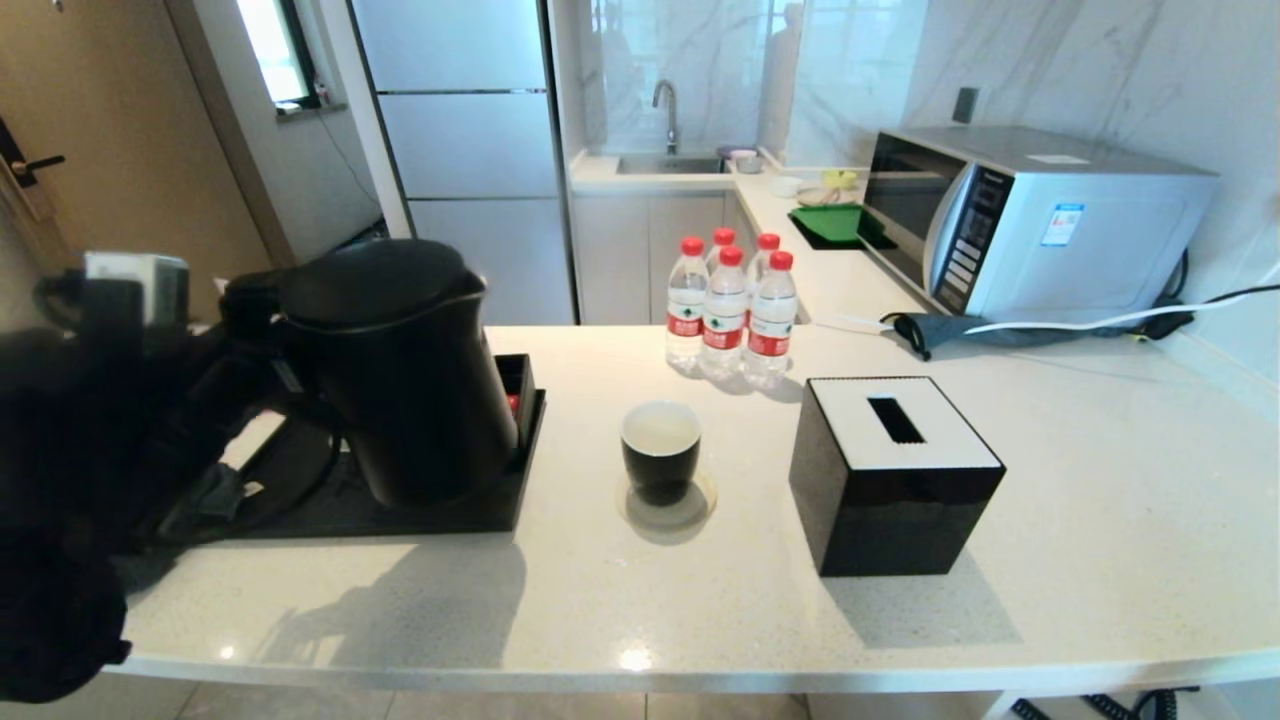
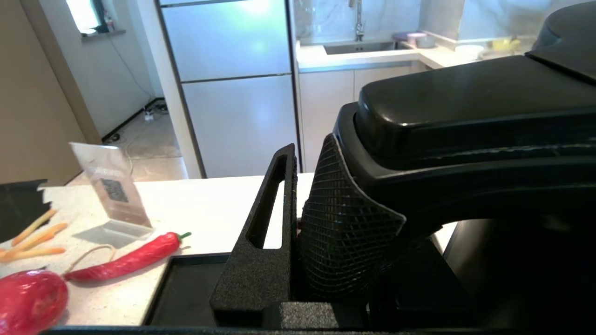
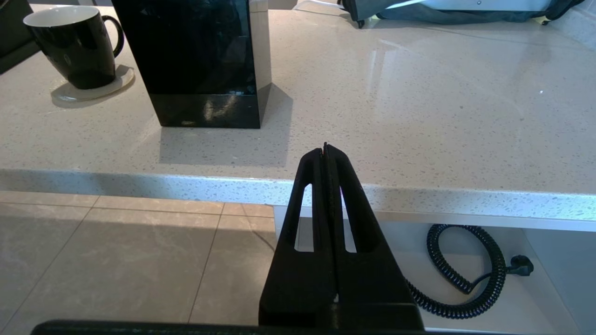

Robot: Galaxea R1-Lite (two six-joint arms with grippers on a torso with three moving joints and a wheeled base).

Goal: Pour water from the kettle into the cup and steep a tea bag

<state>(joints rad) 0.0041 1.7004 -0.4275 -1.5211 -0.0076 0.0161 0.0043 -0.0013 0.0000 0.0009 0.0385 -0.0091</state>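
The matte black kettle (image 1: 400,370) hangs over the right part of a black tray (image 1: 470,515), clear of its round base (image 1: 300,470). My left gripper (image 1: 235,330) (image 2: 309,186) is shut on the kettle's loop handle (image 2: 465,135), with the mesh pad pressed against it. To the kettle's right, the black cup (image 1: 660,450) (image 3: 74,46) with its white inside stands on a pale coaster; a handle shows in the right wrist view. My right gripper (image 3: 325,148) is shut and empty, low before the counter's front edge. No tea bag is in view.
A black tissue box (image 1: 895,470) (image 3: 200,60) stands right of the cup. Behind are several water bottles (image 1: 730,310) and a microwave (image 1: 1030,215). A small red packet (image 1: 513,402) sits in the tray's back compartment. A red chilli (image 2: 125,260) and a sign stand (image 2: 114,190) lie left of the tray.
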